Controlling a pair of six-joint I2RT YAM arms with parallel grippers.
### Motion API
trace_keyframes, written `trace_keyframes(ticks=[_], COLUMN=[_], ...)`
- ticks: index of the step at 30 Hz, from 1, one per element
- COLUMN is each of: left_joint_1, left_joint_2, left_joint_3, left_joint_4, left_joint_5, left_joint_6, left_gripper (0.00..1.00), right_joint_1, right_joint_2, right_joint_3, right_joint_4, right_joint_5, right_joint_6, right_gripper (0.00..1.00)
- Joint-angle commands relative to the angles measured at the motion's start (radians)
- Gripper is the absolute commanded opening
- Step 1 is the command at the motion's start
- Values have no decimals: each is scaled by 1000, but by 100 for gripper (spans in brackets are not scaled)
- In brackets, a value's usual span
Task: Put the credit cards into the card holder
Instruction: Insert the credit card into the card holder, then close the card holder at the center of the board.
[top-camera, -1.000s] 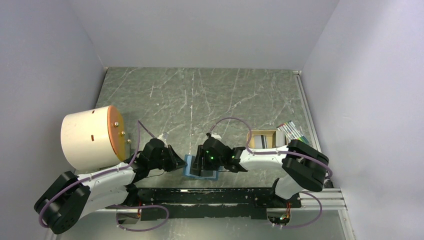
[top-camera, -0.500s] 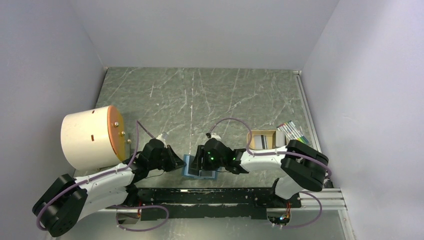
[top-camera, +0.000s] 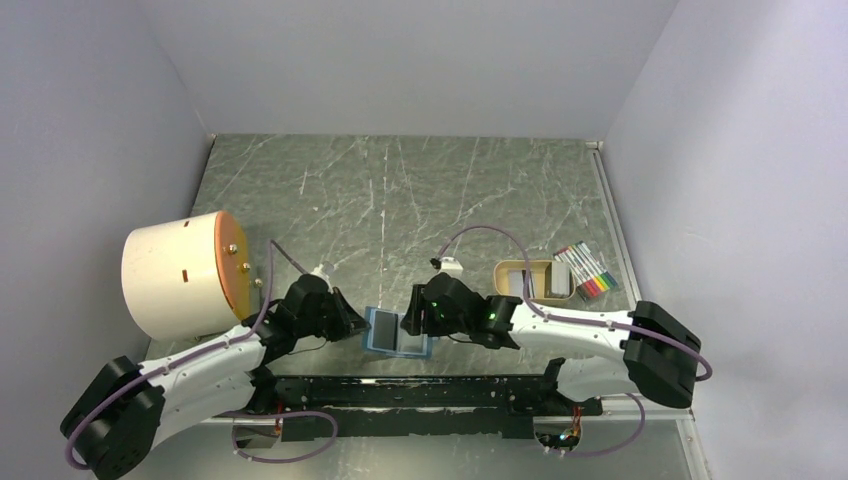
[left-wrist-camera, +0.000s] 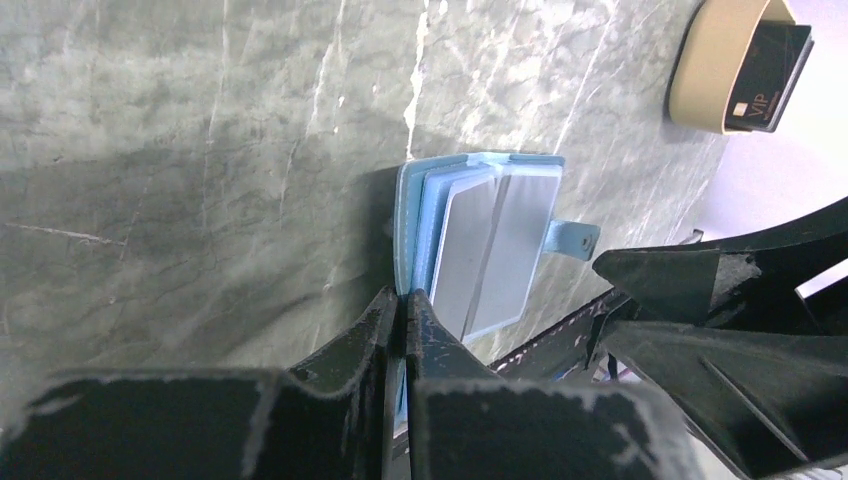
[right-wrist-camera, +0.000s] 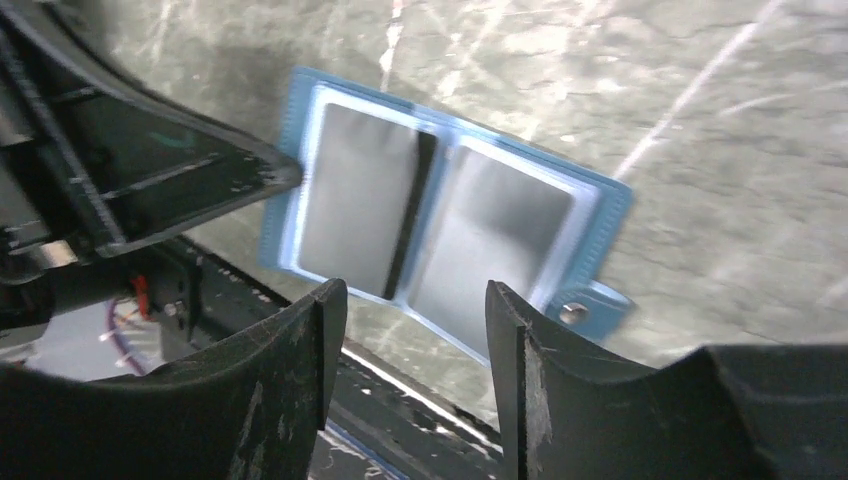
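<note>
The teal-blue card holder (top-camera: 398, 334) lies open near the table's front edge. My left gripper (top-camera: 360, 325) is shut on its left edge, seen close in the left wrist view (left-wrist-camera: 403, 303). In the right wrist view a pale card with a dark stripe (right-wrist-camera: 362, 210) sits in the card holder's (right-wrist-camera: 600, 215) left pocket; the snap tab (right-wrist-camera: 585, 308) sticks out on the right. My right gripper (right-wrist-camera: 410, 300) is open and empty, just above the holder's right half. More credit cards (top-camera: 556, 283) stand in the tan tray (top-camera: 520, 268); one is dark (left-wrist-camera: 768, 65).
A pack of coloured markers (top-camera: 588, 271) lies right of the tray. A large cream cylinder with an orange end (top-camera: 180, 275) lies on its side at the left. A black rail (top-camera: 420, 392) runs along the front edge.
My right arm has swung its elbow to the right, uncovering more of the tray, and its gripper has risen a little over the card holder. The left gripper keeps its hold.
</note>
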Motion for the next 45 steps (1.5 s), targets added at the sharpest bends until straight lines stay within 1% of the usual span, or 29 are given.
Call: trace_keyframes(ticks=[1, 6, 9, 13, 15, 17, 19, 21, 22, 24, 26, 27, 30, 32, 34, 38, 40, 43, 45], left_joint_1=[-8, -8, -8, -8, -9, -8, -11, -13, -13, -15, -15, -14, -15, -17, -30, -81, -101, -116, -117], left_joint_2=[-34, -44, -53, -58, -51, -43, -34, -30, -31, -34, -36, -37, -33, -10, 32, 137, 189, 261, 313], left_joint_3=[75, 111, 123, 125, 122, 118, 120, 130, 133, 138, 145, 148, 145, 128, 120, 151, 162, 158, 158], left_joint_4=[-112, -171, -193, -203, -198, -187, -186, -193, -193, -192, -182, -171, -80, 50, 141, 259, 313, 426, 473], left_joint_5=[-67, -95, -105, -114, -112, -107, -105, -109, -111, -110, -103, -94, -29, 48, 111, 166, 197, 246, 266], left_joint_6=[25, 34, 33, 32, 29, 27, 26, 32, 32, 39, 41, 43, 50, 54, 43, 66, 77, 77, 74], left_gripper=[9, 9, 9, 9, 9, 9, 9, 9, 9, 9, 9, 11, 19, 24, 28, 30, 33, 39, 40], right_joint_1=[-1, -1, 0, -3, -7, -9, -8, -8, -8, -8, -8, -8, -9, -10, -11, -15, -21, -37, -46], right_joint_2=[-31, 21, 65, 90, 105, 123, 154, 188, 207, 223, 209, 195, 156, 142, 123, 101, 104, 94, 80], right_joint_3=[40, 95, 133, 131, 129, 130, 137, 148, 159, 175, 170, 163, 120, 84, 43, -7, -16, -37, -56], right_joint_4=[-193, -266, -303, -286, -249, -211, -183, -187, -210, -240, -247, -245, -211, -171, -103, 5, 21, 40, 71], right_joint_5=[155, 205, 228, 264, 247, 216, 188, 195, 213, 238, 256, 263, 270, 270, 256, 228, 218, 203, 189], right_joint_6=[-46, -67, -85, -116, -145, -163, -171, -169, -165, -169, -169, -164, -153, -150, -148, -146, -146, -140, -149], right_gripper=[56, 55, 51, 43, 42, 44, 52, 54, 53, 45, 34, 28, 15, 6, 0, 0, 0, 0, 0])
